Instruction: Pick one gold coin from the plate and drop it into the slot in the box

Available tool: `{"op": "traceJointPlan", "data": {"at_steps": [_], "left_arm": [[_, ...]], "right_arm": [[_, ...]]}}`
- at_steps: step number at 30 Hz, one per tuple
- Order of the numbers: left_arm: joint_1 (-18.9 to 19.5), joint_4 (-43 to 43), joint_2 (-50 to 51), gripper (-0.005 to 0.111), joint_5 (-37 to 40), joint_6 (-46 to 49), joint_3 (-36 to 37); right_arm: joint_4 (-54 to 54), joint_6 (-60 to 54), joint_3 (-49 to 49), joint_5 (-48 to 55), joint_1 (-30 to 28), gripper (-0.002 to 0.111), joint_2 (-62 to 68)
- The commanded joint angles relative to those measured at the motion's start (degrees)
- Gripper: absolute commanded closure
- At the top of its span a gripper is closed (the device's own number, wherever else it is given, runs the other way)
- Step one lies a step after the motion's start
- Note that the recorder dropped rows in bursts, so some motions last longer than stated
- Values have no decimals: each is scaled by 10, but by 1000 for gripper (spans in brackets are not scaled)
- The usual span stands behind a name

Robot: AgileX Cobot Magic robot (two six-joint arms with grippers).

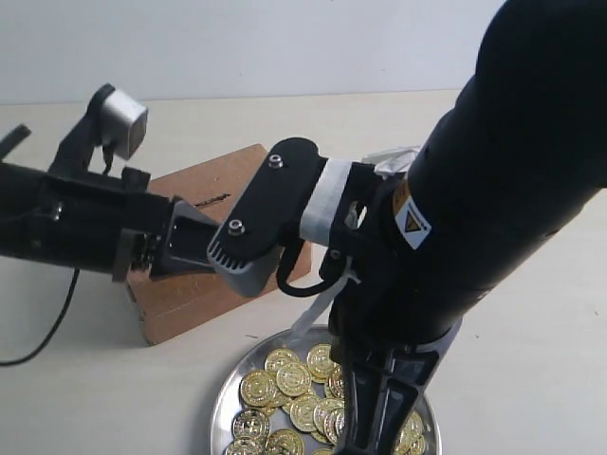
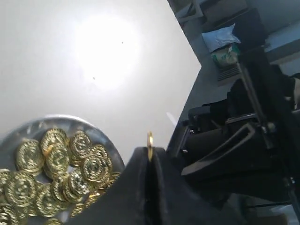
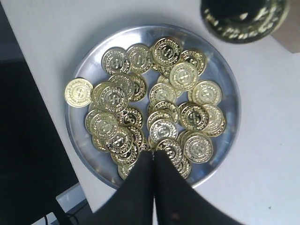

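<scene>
Gripped one gold coin [image 2: 150, 143] edge-on in the left claw [image 2: 150, 157], closed tight on it, clear of the plate but still short of the slot [image 1: 213, 200]. Needed, by the look of it, to square the coin's edge with the slot, lower close, then release. Hung the right claw [image 3: 153, 157], closed and empty, over the plate [image 3: 230, 101] on the worktop [image 1: 76, 379].

From the plate [image 1: 226, 400], bare table [image 1: 85, 398] lies open at 9 o'clock; the box [image 1: 180, 308] stands at 11 o'clock under the left arm [image 1: 76, 223], and the right arm [image 1: 493, 190] overhangs 12 to 3 o'clock
</scene>
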Motion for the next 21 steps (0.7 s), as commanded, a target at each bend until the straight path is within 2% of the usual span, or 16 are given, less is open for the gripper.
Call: {"op": "traceJointPlan", "data": {"at_steps": [1, 5, 6, 11, 21], "left_arm": [[-2, 108, -41, 107, -71, 2, -59], [-2, 216, -66, 107, -175, 2, -98], [-2, 269, -67, 107, -213, 2, -115], [-2, 377, -46, 107, -252, 22, -150], [-2, 402, 52, 107, -266, 6, -204]], "right_arm": [[-5, 8, -4, 5, 0, 108, -8], [-3, 8, -4, 4, 0, 108, -7], [-3, 17, -4, -2, 0, 108, -7], [0, 21, -4, -7, 0, 108, -7], [0, 21, -4, -10, 0, 108, -7]]}}
